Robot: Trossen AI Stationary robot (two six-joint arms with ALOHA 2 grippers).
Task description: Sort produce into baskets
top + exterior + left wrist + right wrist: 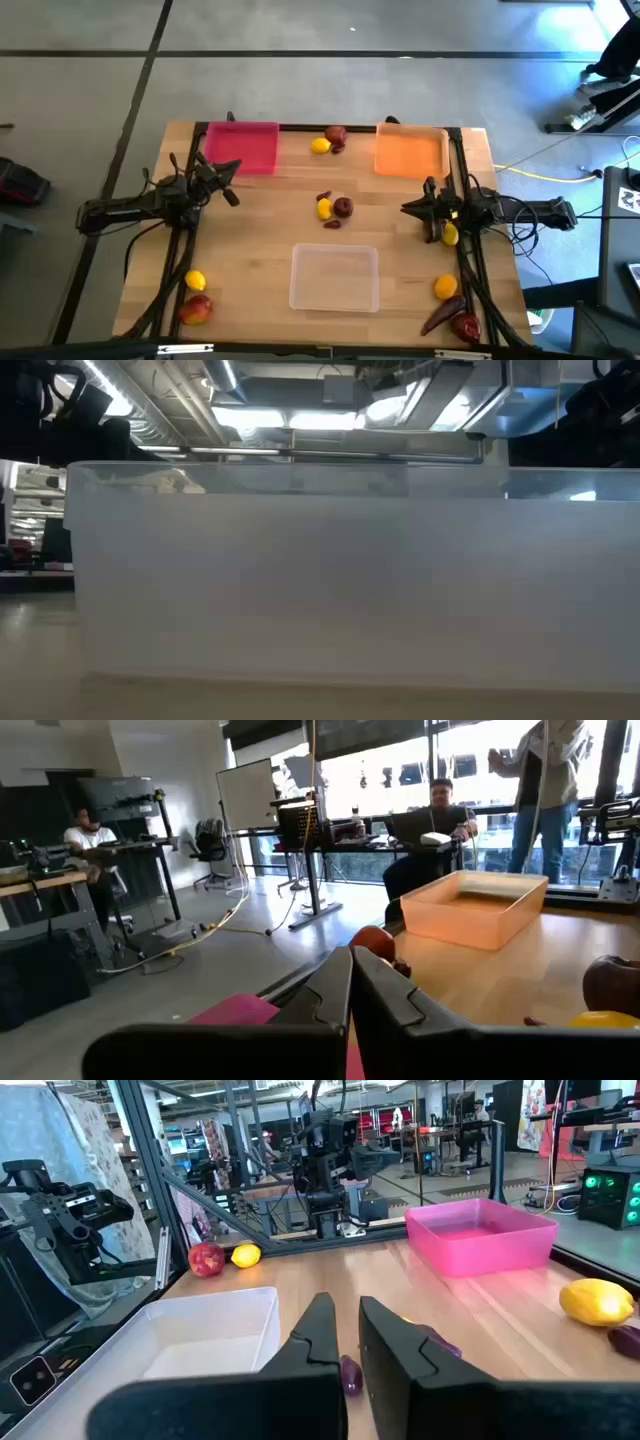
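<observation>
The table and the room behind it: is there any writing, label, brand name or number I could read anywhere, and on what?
No text can be read in any view.
Pink tray, orange tray, clear tray: no labels show.
Whiteboard in the room behind: nothing legible on it.
Green-lit equipment in the room: lights only, any marks too small to read.

Wooden table (260, 240) stands on grey floor (300, 90). Whiteboard (247, 792) and desks (400, 840) behind. Three persons (430, 830) present.

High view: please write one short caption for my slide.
Both arms wait with shut tools, left tool near the pink tray, right tool below the orange tray; produce lies scattered, unsorted.
</observation>
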